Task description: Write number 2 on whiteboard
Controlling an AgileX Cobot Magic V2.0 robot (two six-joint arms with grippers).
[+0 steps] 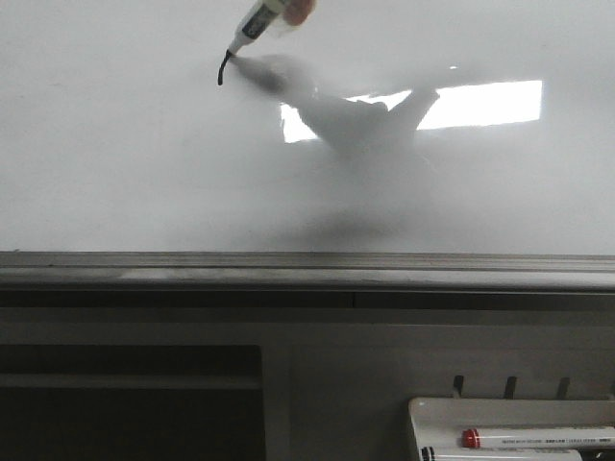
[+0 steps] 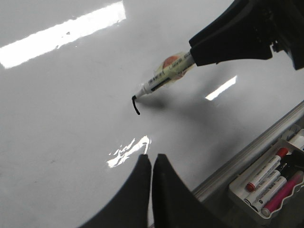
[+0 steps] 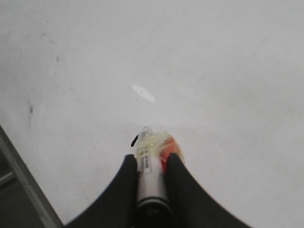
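Right gripper [image 3: 151, 164], black curved fingers, is clamped around a white-barrelled marker with taped orange patch [image 2: 166, 72], barrel wedged between the two fingers, tip pointing away from the wrist and touching the large glossy white whiteboard [image 1: 115, 144]. Front view: the marker comes in from 1 o'clock, nib down at the top of a short black curved stroke [image 1: 223, 69], which is all there is of the number 2 so far; looks like only the start of the top curve, rest not drawn. The stroke sits upper-left of centre on the board, at roughly 10 o'clock from the bright rectangular light reflection [image 1: 480, 104]. Left gripper [image 2: 152, 166] hovers over the board at 6 o'clock from the stroke in its own view, fingers nearly together with a thin gap, nothing held. Grey metal edge rail [image 1: 307, 261] runs along the board's near edge; beyond it, at 5 o'clock in front view, a small white marker tray [image 1: 423, 413] with a red-capped marker [image 1: 533, 438] and others. Risks, as a judgement: the marker is gripped well back from the nib, so pressure could tilt or slip it in the fingers and give a wobbly or broken line; lifting slightly would leave gaps; the shadow and glare make the line hard to check.
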